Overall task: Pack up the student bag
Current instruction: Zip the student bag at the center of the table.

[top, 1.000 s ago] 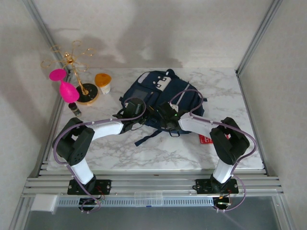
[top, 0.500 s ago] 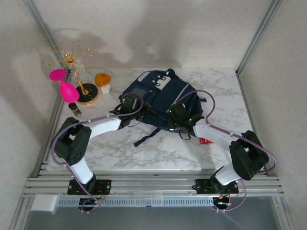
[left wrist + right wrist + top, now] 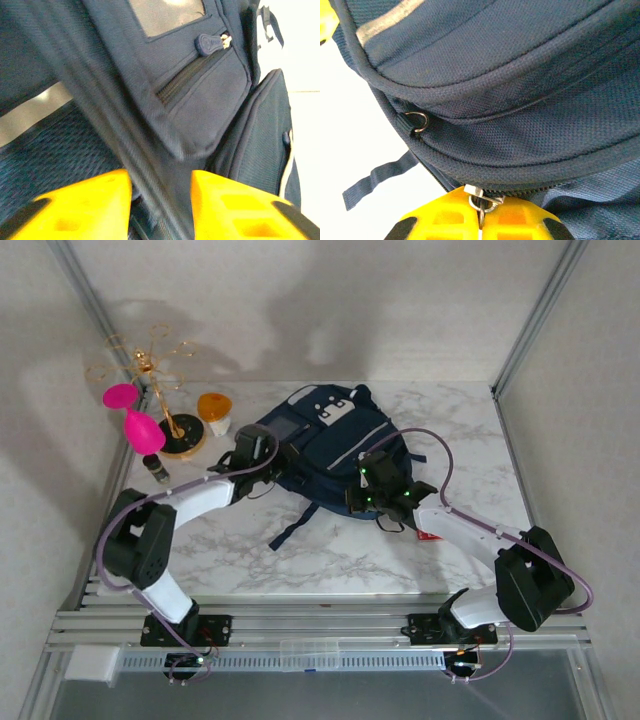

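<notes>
The student bag (image 3: pixel 330 435), navy with a white patch, lies at the back middle of the marble table. My left gripper (image 3: pixel 262 450) is at its left side. In the left wrist view its yellow fingers (image 3: pixel 100 200) stand apart, and a dark fabric strap (image 3: pixel 150 165) runs loosely between them below the front pocket zip (image 3: pixel 210 44). My right gripper (image 3: pixel 372 488) is at the bag's near right edge. In the right wrist view it (image 3: pixel 482 207) is shut on the metal zipper pull (image 3: pixel 479 192) of the main zip.
At the back left stand a gold wire stand (image 3: pixel 160 390), pink pieces (image 3: pixel 135 418), an orange-topped cup (image 3: pixel 214 410) and a small dark bottle (image 3: pixel 155 468). A red item (image 3: pixel 428 533) lies under the right arm. A loose bag strap (image 3: pixel 295 525) trails toward the front.
My left gripper has opened and moved back and left along the bag. The right gripper has shut on the zipper pull and moved up.
</notes>
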Controlling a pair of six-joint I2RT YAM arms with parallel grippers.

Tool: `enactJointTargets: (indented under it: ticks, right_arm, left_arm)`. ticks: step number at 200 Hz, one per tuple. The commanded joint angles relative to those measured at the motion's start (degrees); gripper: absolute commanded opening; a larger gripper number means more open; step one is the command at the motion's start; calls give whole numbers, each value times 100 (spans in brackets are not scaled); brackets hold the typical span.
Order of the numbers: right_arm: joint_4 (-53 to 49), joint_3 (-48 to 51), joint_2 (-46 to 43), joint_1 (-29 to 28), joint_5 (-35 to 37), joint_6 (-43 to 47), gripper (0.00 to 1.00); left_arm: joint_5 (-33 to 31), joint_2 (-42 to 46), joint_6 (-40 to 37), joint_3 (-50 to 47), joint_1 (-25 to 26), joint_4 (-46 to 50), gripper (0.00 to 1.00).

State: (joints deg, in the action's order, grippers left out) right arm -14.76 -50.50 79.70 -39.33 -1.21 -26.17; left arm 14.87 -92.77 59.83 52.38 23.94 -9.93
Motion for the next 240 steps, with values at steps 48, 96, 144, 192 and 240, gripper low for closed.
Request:
enactJointTargets:
  ticks: [48,96,144,192,240]
  right_arm:
    - [588,116,144,-189,-497,-19,0]
    - [758,137,144,-189,-483,33,0]
    - [759,105,209,-189,-338,65,0]
    - [-359,-56,-83,-172,867,-12,0]
    - [-1227,0,-525,-101,1637,-247,0]
  left_arm:
    - [-704,556,2120,-863,1368,-1447,51]
    - [-1256,-141,2590,-426,1846,-1572,38]
    - [-1980,-359,2813,-363,1939,-1338,7]
    - [-1959,3,1918,-177,1658,-389,0]
    - [-880,539,455,-401,621,287,0]
